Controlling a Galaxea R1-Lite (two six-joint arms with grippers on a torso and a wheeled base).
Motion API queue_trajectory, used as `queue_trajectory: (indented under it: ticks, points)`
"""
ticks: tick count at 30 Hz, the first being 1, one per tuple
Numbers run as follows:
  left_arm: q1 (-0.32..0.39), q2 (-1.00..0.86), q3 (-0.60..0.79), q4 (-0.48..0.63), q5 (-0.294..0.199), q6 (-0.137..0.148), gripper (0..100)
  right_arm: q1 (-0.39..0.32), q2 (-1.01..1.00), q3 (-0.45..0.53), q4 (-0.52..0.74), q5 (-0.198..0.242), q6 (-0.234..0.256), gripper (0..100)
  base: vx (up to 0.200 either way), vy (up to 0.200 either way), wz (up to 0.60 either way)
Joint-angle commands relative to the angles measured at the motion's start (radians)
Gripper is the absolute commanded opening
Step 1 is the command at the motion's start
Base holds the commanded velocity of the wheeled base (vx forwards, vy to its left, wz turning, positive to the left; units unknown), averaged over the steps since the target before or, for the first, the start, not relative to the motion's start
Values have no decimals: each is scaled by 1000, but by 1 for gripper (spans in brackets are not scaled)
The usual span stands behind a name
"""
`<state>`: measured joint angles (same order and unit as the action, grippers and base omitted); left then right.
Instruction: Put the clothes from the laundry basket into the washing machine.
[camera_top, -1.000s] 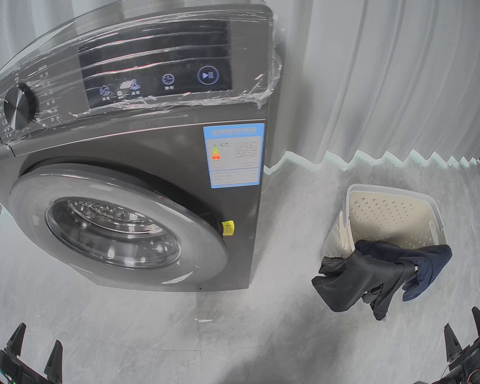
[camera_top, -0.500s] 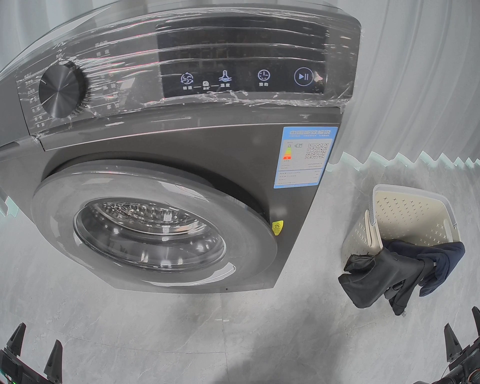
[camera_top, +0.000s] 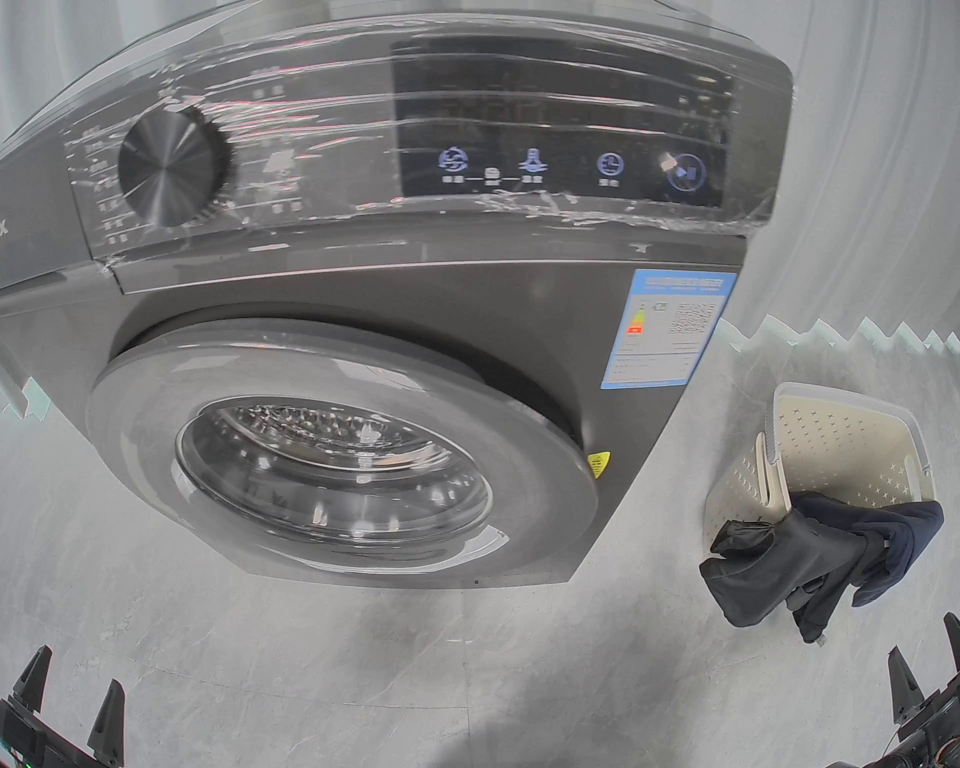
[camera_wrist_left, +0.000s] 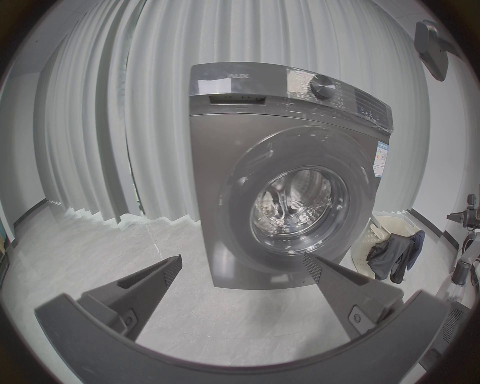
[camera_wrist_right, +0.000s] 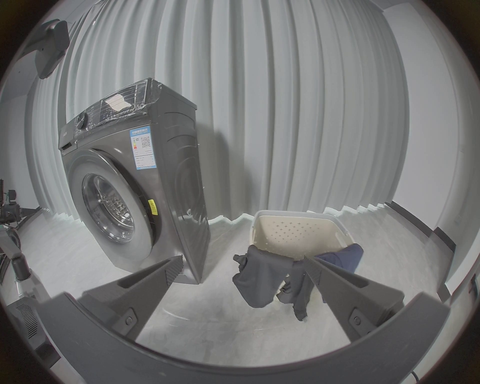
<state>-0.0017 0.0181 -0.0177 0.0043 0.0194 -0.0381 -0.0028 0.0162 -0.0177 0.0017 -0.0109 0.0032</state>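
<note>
Now | washing machine (camera_top: 420, 290) door (camera_top: 340, 465) shut | curtain (camera_top: 870, 150) behind | clothes (camera_top: 790, 565) overhang basket (camera_top: 850, 440)

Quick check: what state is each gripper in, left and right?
Left gripper: open, holding nothing.
Right gripper: open, holding nothing.

Curtain (camera_top: 870, 150): white, deeply pleated, hanging across the back; its hem meets the floor in a zigzag line.
Floor (camera_top: 300, 640): pale grey marbled tiles with thin seams.
Wall (camera_wrist_right: 435, 150): plain white, beside the curtain.
Baseboard (camera_wrist_right: 420, 222): dark strip along the wall's foot.
</note>
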Motion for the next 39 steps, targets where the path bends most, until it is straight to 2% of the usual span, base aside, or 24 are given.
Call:
queue_trajectory:
  ticks: [1,5,23,32,39]
  points:
    - [0,-13,16,0,1,0,100,0,-1,16,0,0,0,100,0,200,0]
    - [0,-13,16,0,1,0,100,0,-1,16,0,0,0,100,0,200,0]
    - [0,-15,16,0,1,0,100,0,-1,16,0,0,0,100,0,0,0]
    - [0,-13,16,0,1,0,100,0,-1,16,0,0,0,100,0,200,0]
    - [0,-13,16,-1,1,0,100,0,-1,16,0,0,0,100,0,0,0]
